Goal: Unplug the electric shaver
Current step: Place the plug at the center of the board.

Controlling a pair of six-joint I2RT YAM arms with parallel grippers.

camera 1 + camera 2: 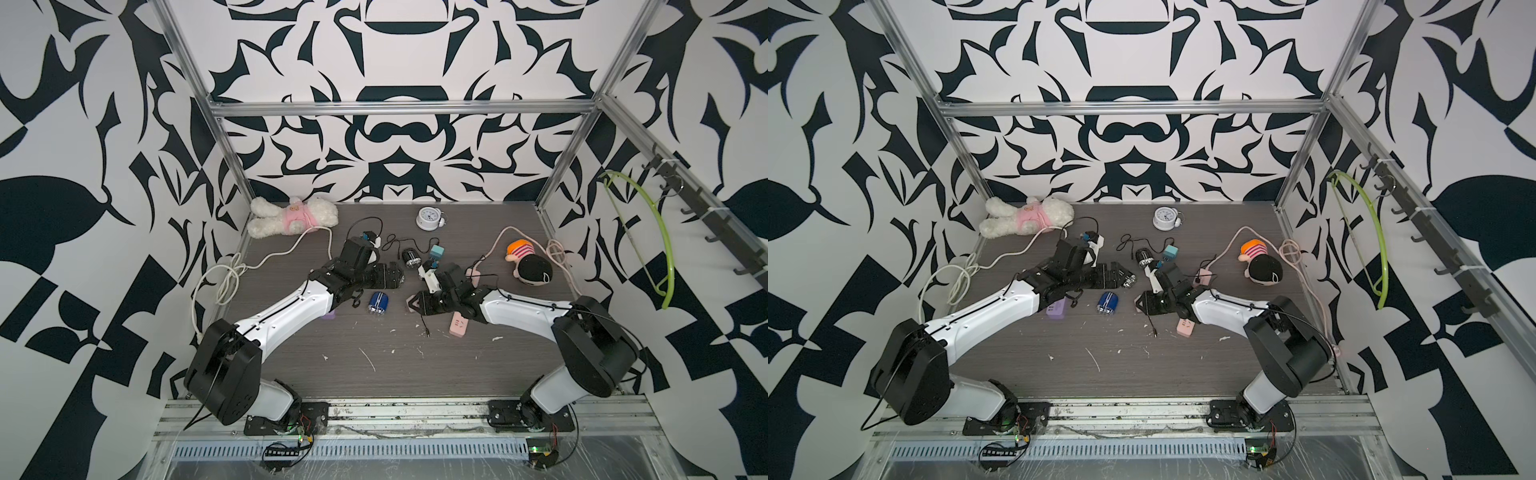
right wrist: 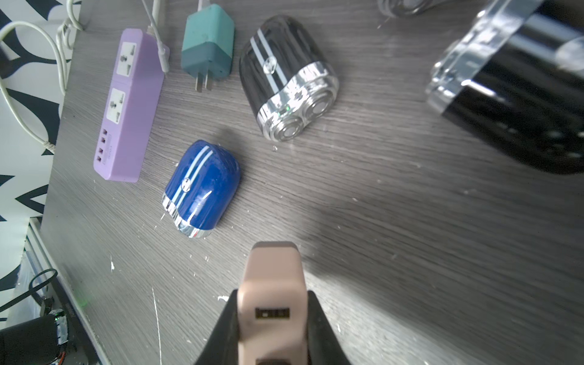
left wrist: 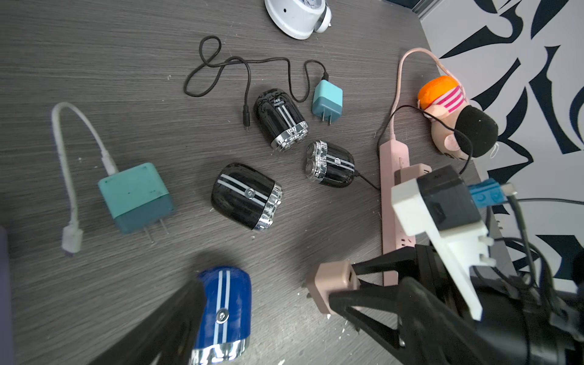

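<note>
item: pale pink plastic power strip, flat on the dark grey wood-grain table; reference piece for all entries below. a beige adapter block sits plugged into its face.

item: black oval electric shaver with white stripes and chrome twin head, on its side just beside the pink strip, head turned away from it. a thin black cable runs from its base toward the strip.

item: right gripper, clenched on a beige square usb wall adapter, held just beside the strip, prongs pointing away from it.

item: left gripper, released, jaws spread wide, on the shaver side of the strip, close to a second black striped shaver.

item: third black shaver, near the strip's corded end; a small teal adapter with a looped black cord lies between it and the strip.

item: blue striped shaver, farther from the strip than the black ones.

item: large teal adapter with white cord and lilac power strip, both well apart from the pink strip, beyond the shavers.

item: soft doll with black hair and orange cap, just beside the strip, opposite the shavers.

item: white round alarm clock, beyond the strip's corded end.
</note>
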